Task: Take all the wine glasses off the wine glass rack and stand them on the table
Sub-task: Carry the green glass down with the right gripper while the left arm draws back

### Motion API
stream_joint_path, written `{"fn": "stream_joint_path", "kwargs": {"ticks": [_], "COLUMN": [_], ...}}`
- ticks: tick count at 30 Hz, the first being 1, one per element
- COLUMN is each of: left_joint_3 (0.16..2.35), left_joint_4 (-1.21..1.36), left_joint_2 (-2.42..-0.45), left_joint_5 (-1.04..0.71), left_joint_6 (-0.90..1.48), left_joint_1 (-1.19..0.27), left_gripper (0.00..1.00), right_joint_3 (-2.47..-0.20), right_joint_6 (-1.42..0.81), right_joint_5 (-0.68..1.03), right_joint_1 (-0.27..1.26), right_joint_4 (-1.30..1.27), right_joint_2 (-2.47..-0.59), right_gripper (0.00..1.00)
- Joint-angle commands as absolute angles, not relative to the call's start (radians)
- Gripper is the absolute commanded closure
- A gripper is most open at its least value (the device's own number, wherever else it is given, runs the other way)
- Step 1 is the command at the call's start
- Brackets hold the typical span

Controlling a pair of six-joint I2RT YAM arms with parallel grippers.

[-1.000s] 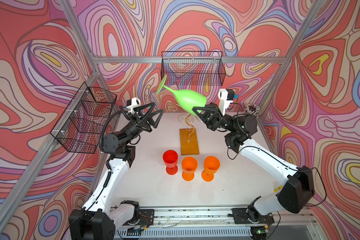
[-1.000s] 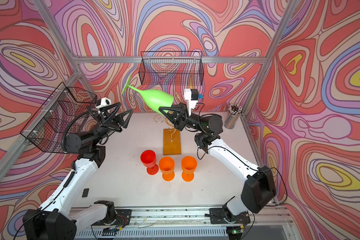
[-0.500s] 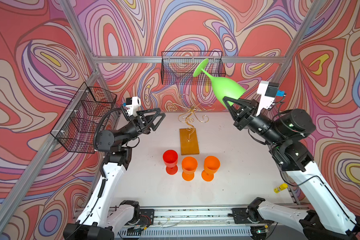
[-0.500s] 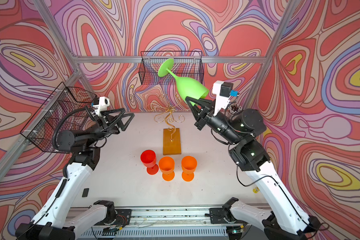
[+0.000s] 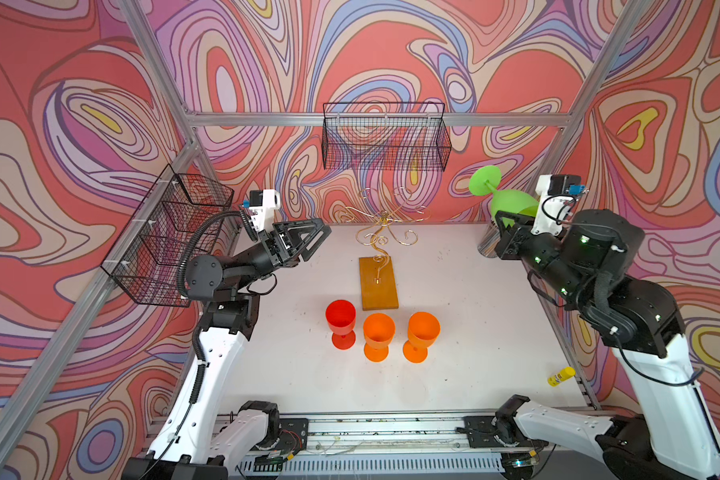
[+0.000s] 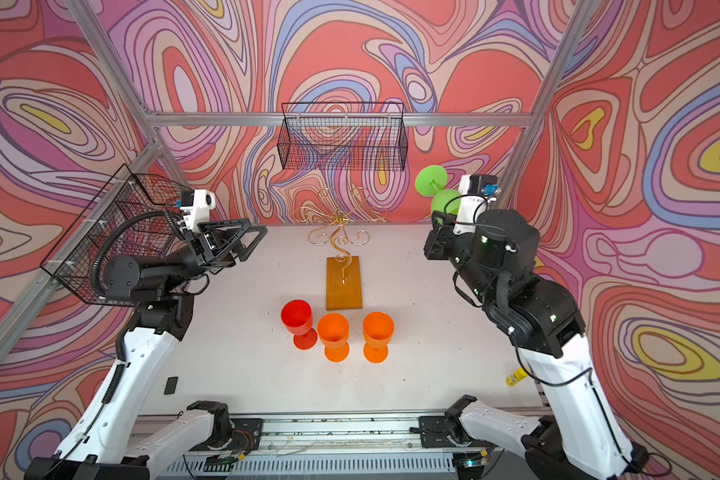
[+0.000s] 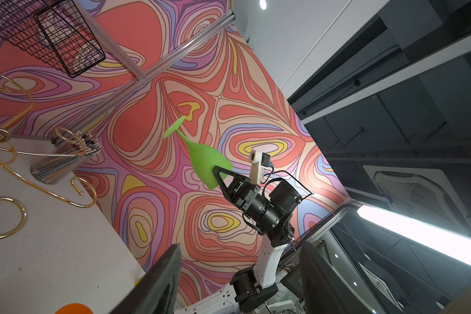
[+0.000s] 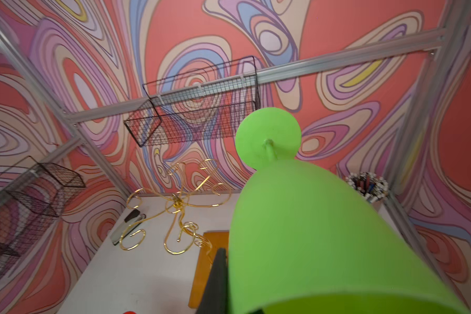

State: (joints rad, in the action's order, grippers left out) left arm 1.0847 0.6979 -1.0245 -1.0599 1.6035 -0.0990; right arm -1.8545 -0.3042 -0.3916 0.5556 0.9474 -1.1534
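Carrying stage: lift-off looks complete. Left of the rack [image 5: 385, 232], the left gripper [image 5: 314, 245] hangs wide, empty. Right of the rack, well clear, the right gripper [image 5: 512, 219] pinches the green wine glass [image 5: 512, 201] at its bowl rim. Next, probably, righting and setting down. The left wrist view shows that pinch side-on; one finger seems inside.

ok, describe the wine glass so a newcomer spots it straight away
Go to the far right corner of the white table. There the right claw holds a wine glass aloft by its bowl, foot tilted up. It is the only green one; the red glass and orange glasses stand on the table.
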Motion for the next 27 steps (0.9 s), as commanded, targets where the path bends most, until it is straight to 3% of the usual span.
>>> {"fn": "stream_joint_path", "kwargs": {"ticks": [1, 7, 27], "left_joint_3": [1.09, 1.073, 1.018], "left_joint_4": [0.719, 0.718, 0.728], "left_joint_2": [-1.017, -1.006, -0.95], "left_joint_5": [-1.089, -1.086, -1.089], "left_joint_6": [1.595, 1.585, 1.585], "left_joint_1": [-0.101, -0.101, -0.101], "left_gripper": [0.32, 0.32, 0.33], "right_joint_3": [-1.927, -1.935, -1.546], "right_joint_6": [-0.333, -0.345, -0.332], "right_joint_5": [-0.551, -0.519, 0.032], "right_joint_1": [0.552, 0.552, 0.341], "right_joint_4": [1.165, 1.318, 1.036], "right_joint_2": [-1.213, -1.35, -1.493], "right_gripper": [1.0, 1.0, 1.0]}}
